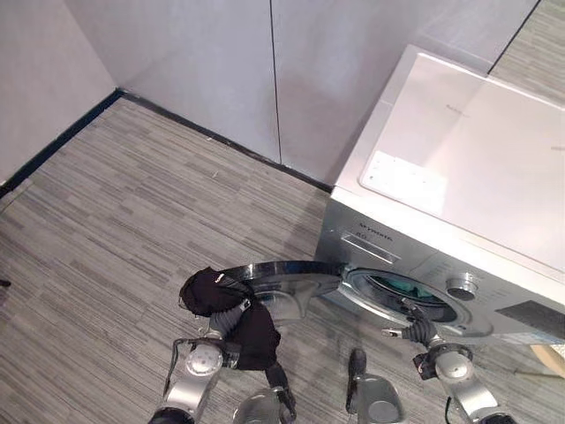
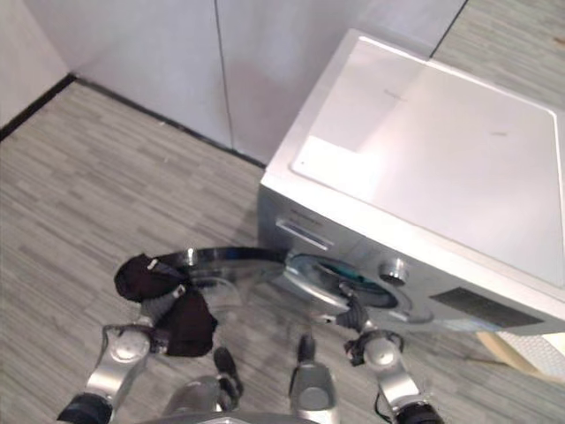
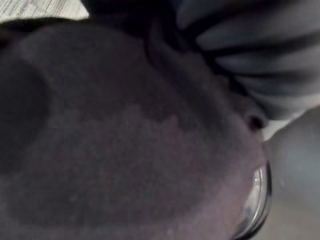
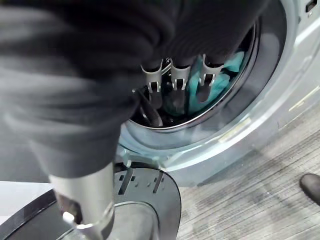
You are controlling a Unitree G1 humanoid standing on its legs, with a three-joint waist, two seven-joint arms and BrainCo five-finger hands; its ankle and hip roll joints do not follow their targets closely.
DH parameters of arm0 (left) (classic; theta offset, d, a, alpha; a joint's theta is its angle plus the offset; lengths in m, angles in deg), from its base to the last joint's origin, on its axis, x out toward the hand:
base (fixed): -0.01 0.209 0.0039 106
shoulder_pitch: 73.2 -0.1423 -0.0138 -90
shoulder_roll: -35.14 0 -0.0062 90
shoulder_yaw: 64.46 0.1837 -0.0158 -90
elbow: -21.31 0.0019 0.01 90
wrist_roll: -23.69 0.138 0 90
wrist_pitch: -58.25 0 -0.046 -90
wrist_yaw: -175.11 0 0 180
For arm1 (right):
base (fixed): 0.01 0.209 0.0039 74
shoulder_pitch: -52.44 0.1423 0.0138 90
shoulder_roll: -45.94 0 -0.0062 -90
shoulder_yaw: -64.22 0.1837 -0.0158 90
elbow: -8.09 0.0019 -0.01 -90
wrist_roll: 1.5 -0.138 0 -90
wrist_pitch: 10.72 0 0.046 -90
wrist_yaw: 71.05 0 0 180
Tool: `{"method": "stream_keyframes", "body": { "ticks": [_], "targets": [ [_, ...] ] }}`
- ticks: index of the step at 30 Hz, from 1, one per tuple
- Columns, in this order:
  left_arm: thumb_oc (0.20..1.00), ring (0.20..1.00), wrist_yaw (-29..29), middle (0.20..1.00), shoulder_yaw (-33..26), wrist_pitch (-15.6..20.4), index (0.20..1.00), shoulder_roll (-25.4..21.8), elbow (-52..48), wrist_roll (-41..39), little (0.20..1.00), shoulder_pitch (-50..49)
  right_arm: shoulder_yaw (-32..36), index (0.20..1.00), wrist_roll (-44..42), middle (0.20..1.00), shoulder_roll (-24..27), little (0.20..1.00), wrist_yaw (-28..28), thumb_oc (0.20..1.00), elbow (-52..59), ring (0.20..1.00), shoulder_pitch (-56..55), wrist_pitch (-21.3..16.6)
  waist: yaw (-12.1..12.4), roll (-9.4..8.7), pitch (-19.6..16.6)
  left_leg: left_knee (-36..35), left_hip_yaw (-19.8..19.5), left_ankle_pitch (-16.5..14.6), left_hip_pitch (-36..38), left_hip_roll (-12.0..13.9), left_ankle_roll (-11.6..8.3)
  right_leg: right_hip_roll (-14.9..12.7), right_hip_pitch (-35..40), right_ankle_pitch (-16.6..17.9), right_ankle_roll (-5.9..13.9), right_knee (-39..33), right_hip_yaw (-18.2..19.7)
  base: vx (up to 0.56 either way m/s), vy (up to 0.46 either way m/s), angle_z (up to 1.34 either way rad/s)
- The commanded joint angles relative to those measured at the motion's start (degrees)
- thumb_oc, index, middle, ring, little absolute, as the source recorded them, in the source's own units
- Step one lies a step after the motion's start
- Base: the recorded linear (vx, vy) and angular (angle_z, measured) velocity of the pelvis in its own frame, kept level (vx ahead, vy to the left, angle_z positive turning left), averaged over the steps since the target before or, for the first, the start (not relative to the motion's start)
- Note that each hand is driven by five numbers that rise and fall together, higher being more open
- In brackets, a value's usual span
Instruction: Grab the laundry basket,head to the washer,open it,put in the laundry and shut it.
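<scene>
The silver front-loading washer (image 1: 459,177) stands at the right with its round glass door (image 1: 287,284) swung open to the left. A teal cloth (image 4: 232,62) lies inside the drum (image 1: 402,296). My left hand (image 1: 231,320) hangs beside the open door, curled into a bunched black garment (image 1: 212,291) that droops over the wrist and covers most of the hand (image 3: 125,150). My right hand (image 1: 422,331) is at the drum's mouth, its straight fingers (image 4: 180,75) reaching over the rim, holding nothing.
White wall panels (image 1: 221,62) run behind the washer, with a dark skirting along grey plank floor (image 1: 115,212). A pale wooden thing (image 1: 552,358) pokes in at the lower right by the washer.
</scene>
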Motion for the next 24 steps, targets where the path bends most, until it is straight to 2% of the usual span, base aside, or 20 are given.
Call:
{"method": "stream_keyframes", "body": {
  "ticks": [1,2,3,7,9,10,11,13,16,17,18,21,23,24],
  "targets": [
    [0.200,0.200,0.9,0.200,-1.8,2.8,0.200,-1.2,-5.4,2.8,0.200,-1.6,0.5,1.000,0.5,1.000,0.8,1.000,0.7,1.000,-0.6,1.000,2.1,-1.7,2.0,-1.15,-2.1,-2.2,1.2,0.3,2.2,2.9,-3.60,3.2,2.0,-1.2,0.43,-2.0,0.8,-0.03,-0.177,-0.89],
    [0.200,0.200,0.9,0.200,-1.8,2.8,0.200,-1.2,-5.4,2.8,0.200,-1.6,0.5,1.000,0.5,1.000,0.8,1.000,0.7,1.000,-0.6,1.000,2.1,-1.7,2.1,-1.15,-2.1,-2.2,1.2,0.3,2.2,2.9,-3.61,3.2,2.0,-1.2,0.43,-2.0,0.8,0.01,-0.304,-1.06],
    [0.200,0.200,1.3,0.200,-2.1,2.8,0.200,-0.3,-5.2,2.3,0.200,-2.7,0.8,1.000,0.3,1.000,1.5,1.000,0.9,1.000,-0.2,1.000,1.2,-1.3,1.7,-1.13,-2.1,-0.7,2.1,0.4,2.7,4.3,-4.34,5.6,3.7,-1.3,-0.53,-5.8,3.1,0.01,-0.226,-0.87],
    [0.200,0.200,1.6,0.200,-1.6,2.5,0.200,0.5,-4.7,2.5,0.200,-3.3,1.3,1.000,0.2,1.000,2.4,1.000,0.8,1.000,0.1,1.000,0.2,-1.1,0.6,-0.49,-1.7,1.4,2.2,0.3,3.3,6.1,-5.26,7.3,4.9,-1.6,-1.43,-7.3,4.4,0.02,-0.165,-0.31],
    [0.200,0.200,1.1,0.200,-1.2,2.6,0.200,1.0,-4.9,1.9,0.200,-3.2,1.2,1.000,0.5,1.000,3.3,1.000,1.1,1.000,0.1,1.000,0.3,-1.0,1.0,-0.32,-0.9,3.1,-1.8,0.1,2.5,5.6,-5.54,8.2,5.2,-1.7,-1.98,-8.2,6.3,-0.01,-0.082,-0.26],
    [0.200,0.200,0.6,0.200,-1.1,2.8,0.200,1.3,-4.9,1.6,0.200,-3.1,1.2,1.000,0.3,1.000,3.6,1.000,1.3,1.000,-0.1,1.000,0.4,-1.0,1.7,-0.27,-0.5,4.1,-5.4,-0.3,1.2,4.6,-5.59,8.6,5.4,-1.6,-2.07,-8.9,7.1,-0.10,-0.087,-0.57],
    [0.200,0.200,0.3,0.200,-0.7,2.9,0.200,1.6,-5.0,1.4,0.200,-2.9,1.1,1.000,0.1,1.000,3.8,1.000,1.4,1.000,-0.2,1.000,0.7,-1.1,2.3,-0.62,-0.1,3.9,-8.5,0.6,-0.5,3.2,-5.04,8.8,4.7,-0.2,-2.58,-9.3,8.0,-0.08,-0.071,-0.79],
    [0.200,0.200,0.1,0.200,0.1,3.3,0.200,2.0,-5.3,0.9,0.200,-2.0,1.2,1.000,-0.3,1.000,4.0,1.000,1.7,1.000,-0.8,1.000,0.9,-1.3,3.0,-0.64,0.4,3.2,-14.0,-0.5,-1.7,0.0,-4.54,9.6,4.6,0.5,-2.42,-9.9,10.3,-0.04,-0.057,-1.21],
    [0.200,0.200,-0.2,0.200,1.0,3.5,0.200,2.2,-5.8,0.9,0.200,-0.5,1.3,1.000,-0.7,1.000,4.2,1.000,2.2,1.000,-1.4,1.000,1.5,-1.4,3.2,-0.39,1.1,4.3,-16.9,-0.9,-4.3,-3.5,-4.15,10.5,3.5,1.6,-2.44,-10.3,13.2,-0.06,-0.005,-0.69],
    [0.200,0.200,-0.3,0.200,1.0,3.6,0.200,2.1,-6.1,0.8,0.200,-0.3,1.2,1.000,-0.7,1.000,4.2,1.000,2.3,1.000,-1.5,1.000,1.7,-1.4,3.2,-0.15,1.3,3.6,-17.6,-1.1,-4.1,-4.2,-4.00,11.2,3.3,1.6,-2.42,-10.4,14.3,-0.05,0.063,-0.77],
    [0.200,0.200,-0.6,0.200,1.2,3.8,0.200,2.2,-6.7,0.5,0.200,-0.2,1.0,1.000,-0.6,1.000,4.0,1.000,2.4,1.000,-1.2,1.000,1.7,-1.6,3.6,0.17,1.4,1.2,-20.1,-1.3,-3.0,-5.6,-3.34,12.3,2.6,1.8,-2.32,-9.9,16.2,-0.02,0.059,-1.05],
    [0.200,0.200,-1.0,0.200,1.4,4.0,0.200,1.7,-6.9,0.1,0.200,0.9,0.8,1.000,-0.7,1.000,3.6,1.000,2.7,1.000,-1.6,1.000,2.3,-1.8,4.1,-0.27,1.6,0.7,-21.1,-0.5,-4.0,-6.0,-3.13,12.5,0.6,1.6,-1.85,-8.2,16.2,-0.04,0.044,-0.70],
    [0.200,0.200,-1.2,0.200,1.7,3.9,0.200,0.7,-7.6,-0.1,0.200,1.3,0.3,1.000,-0.7,1.000,3.0,1.000,2.5,1.000,-1.4,1.000,2.9,-1.6,4.2,-0.58,2.3,0.0,-19.7,-0.2,-3.6,-4.9,-2.46,12.6,-2.6,1.4,-1.34,-3.0,15.0,-0.08,0.008,-0.61],
    [0.200,0.200,-1.5,0.200,1.7,3.7,0.200,-0.4,-7.7,-0.2,0.200,2.3,-0.1,1.000,-1.0,1.000,2.2,1.000,2.5,1.000,-1.3,1.000,3.9,-1.7,5.3,-0.84,3.3,0.8,-17.5,-0.5,-3.8,-3.4,-2.19,9.3,-5.6,0.3,-0.18,2.5,9.8,-0.11,-0.110,-1.32]
  ]
}}
